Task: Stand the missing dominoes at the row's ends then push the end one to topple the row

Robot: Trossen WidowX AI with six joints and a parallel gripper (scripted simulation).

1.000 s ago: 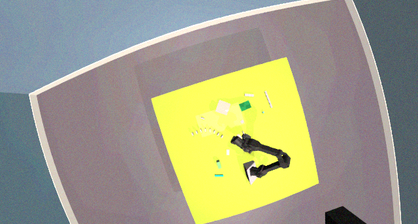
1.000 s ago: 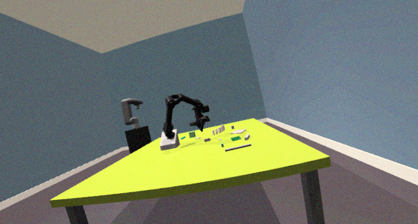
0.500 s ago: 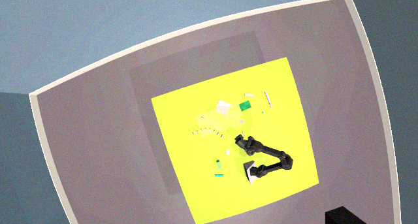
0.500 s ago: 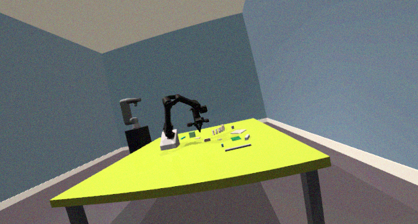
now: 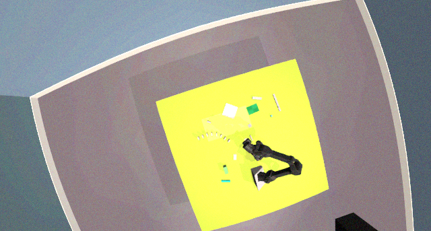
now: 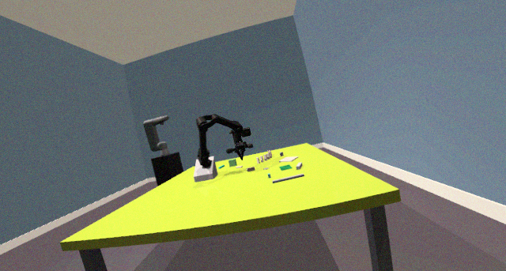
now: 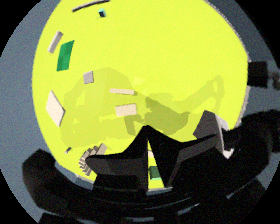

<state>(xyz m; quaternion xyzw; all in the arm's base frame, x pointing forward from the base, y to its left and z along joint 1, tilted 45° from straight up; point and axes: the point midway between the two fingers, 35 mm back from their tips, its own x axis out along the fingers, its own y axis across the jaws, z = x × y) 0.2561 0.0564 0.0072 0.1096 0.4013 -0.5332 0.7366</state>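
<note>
A row of small white dominoes [image 5: 213, 136] [image 6: 264, 157] stands on the yellow table [image 5: 289, 150] [image 6: 253, 208]; in the wrist view the row [image 7: 92, 157] shows at the lower left. Loose dominoes lie flat: one [image 5: 234, 157] [image 6: 251, 169] near the arm, and two [image 7: 126, 110] [image 7: 122, 91] ahead of the fingers in the wrist view. My gripper [image 5: 245, 143] [image 6: 240, 156] [image 7: 145, 128] is shut with nothing between the fingers. It points down over the table, to the right of the row and apart from it.
A white card [image 5: 229, 110] [image 6: 288, 159], a green card [image 5: 252, 109] [image 6: 285, 167], a long bar [image 5: 276, 102] [image 6: 288, 178] and a small white block [image 5: 256, 97] lie beyond the row. A green block [image 5: 225, 169] and a teal bar [image 5: 225, 180] lie near the arm's base [image 5: 257, 177].
</note>
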